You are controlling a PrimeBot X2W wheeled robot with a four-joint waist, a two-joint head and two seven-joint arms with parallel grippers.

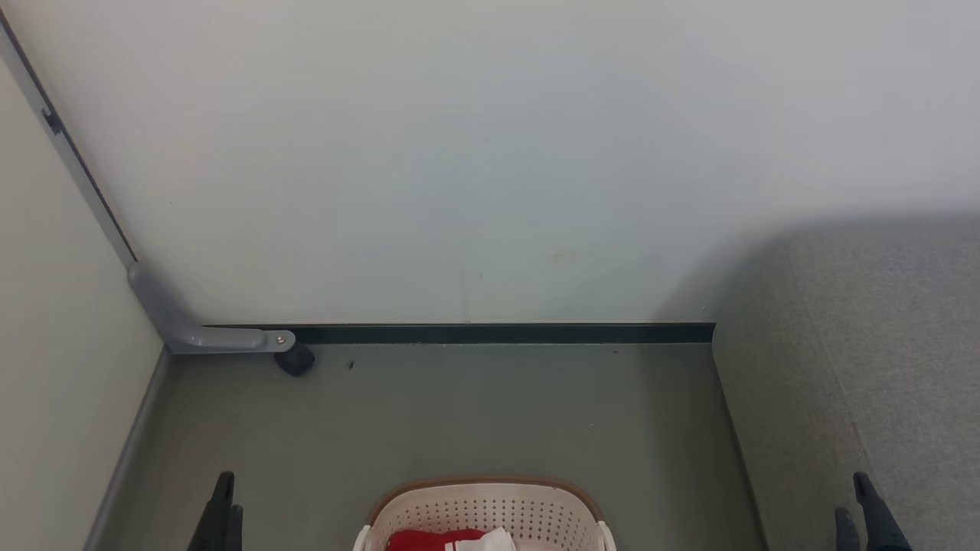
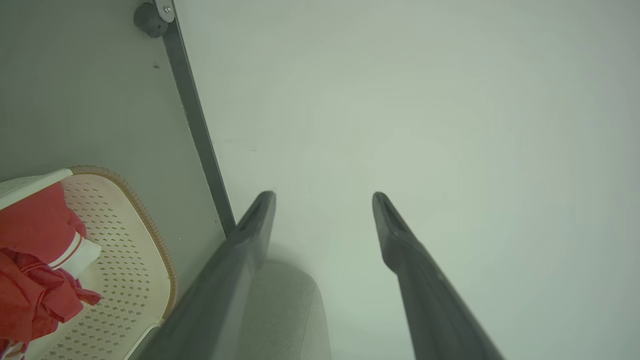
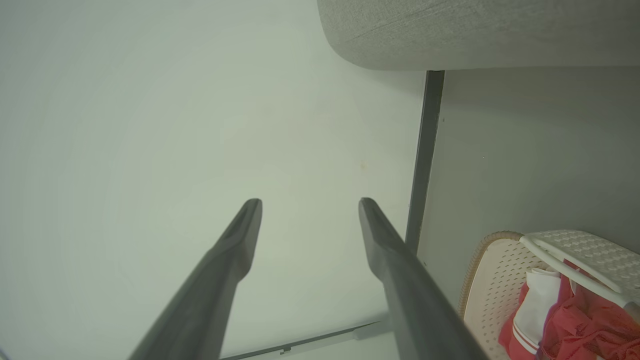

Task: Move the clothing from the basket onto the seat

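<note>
At bottom centre, cream perforated basket (image 1: pixel 490 509) with brown rim, standing on grey-green floor (image 1: pixel 459 413); inside, red and white clothing (image 1: pixel 448 540). At right, grey seat (image 1: pixel 865 344), well apart from basket. Left tool (image 1: pixel 230 493) at lower left, right tool (image 1: pixel 851 493) at lower right against seat, both clear of basket. Beyond, pale wall (image 1: pixel 490 153) above dark skirting (image 1: pixel 498 334).

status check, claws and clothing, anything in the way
Both open, empty: left claw, right claw. Red clothing in basket, seat at right. Nothing seen in the way.
</note>
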